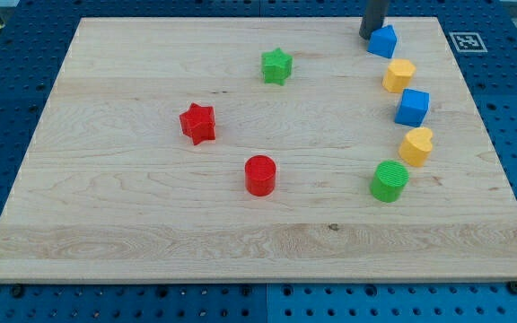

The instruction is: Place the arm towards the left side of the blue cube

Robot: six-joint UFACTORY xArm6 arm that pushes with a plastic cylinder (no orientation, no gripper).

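Observation:
The blue cube [412, 107] sits on the wooden board at the view's right. My tip [369, 35] is at the view's top right, touching or just left of a blue wedge-shaped block [383, 41]. The tip is well above the blue cube and a little to its left. A yellow block [398, 74] lies between the blue wedge and the blue cube. Another yellow block [416, 145] sits just below the cube.
A green cylinder [389, 180] is at the lower right. A red cylinder [260, 175] and a red star [197, 123] lie near the middle. A green star [276, 65] is at the upper middle. The board [106, 215] rests on a blue pegboard table.

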